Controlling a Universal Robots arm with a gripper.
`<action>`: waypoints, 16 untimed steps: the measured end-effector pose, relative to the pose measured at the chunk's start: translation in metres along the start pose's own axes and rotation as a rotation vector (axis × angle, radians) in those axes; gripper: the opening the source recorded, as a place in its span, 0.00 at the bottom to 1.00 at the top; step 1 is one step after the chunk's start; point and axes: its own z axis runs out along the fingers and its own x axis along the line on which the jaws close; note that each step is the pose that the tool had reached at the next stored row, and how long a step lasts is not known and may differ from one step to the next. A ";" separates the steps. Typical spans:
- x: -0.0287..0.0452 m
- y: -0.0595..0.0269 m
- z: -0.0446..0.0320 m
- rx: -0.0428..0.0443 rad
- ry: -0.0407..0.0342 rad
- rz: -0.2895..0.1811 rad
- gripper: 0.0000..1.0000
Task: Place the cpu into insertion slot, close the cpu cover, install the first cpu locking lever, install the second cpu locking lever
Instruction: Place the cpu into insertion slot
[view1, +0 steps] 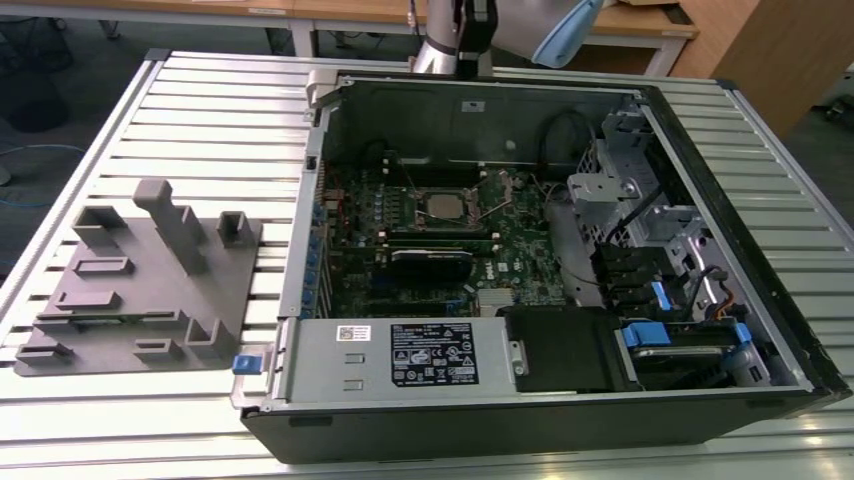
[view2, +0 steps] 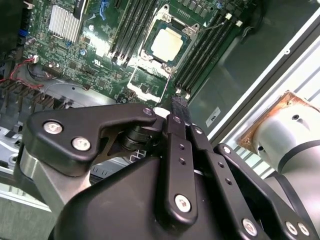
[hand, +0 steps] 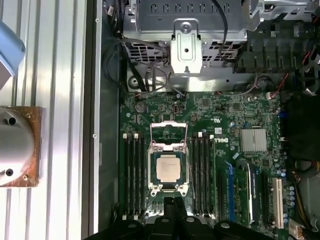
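Near the middle of the exterior view, a little above centre, the cpu (view1: 441, 205) already lies flat in the insertion slot (hand: 185, 172) on the green motherboard (view1: 521, 255) of the opened computer case (view1: 534, 420), its silver top uncovered. So the first step looks done. The cpu cover (hand: 170, 145) is swung back off the socket, lying open just beside it, its cut-out centre showing bare board in both wrist views; closing it is left to do, and by my reading both lever-latching steps are left as well. The gripper (view2: 178, 105) hangs above the board near the socket's edge, apart from the chip, its two fingers pressed together with nothing between them. On the slatted table (view1: 200, 110), at the exterior view's left, the grey fixture block (view1: 134, 290) sits well apart from the work.
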 end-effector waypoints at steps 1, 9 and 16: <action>0.0000 -0.0001 0.0010 -0.0001 0.0000 0.000 0.10; 0.0001 -0.0006 0.0087 -0.0001 0.0000 0.000 0.10; 0.0001 -0.0012 0.0156 -0.0001 0.0000 0.000 0.10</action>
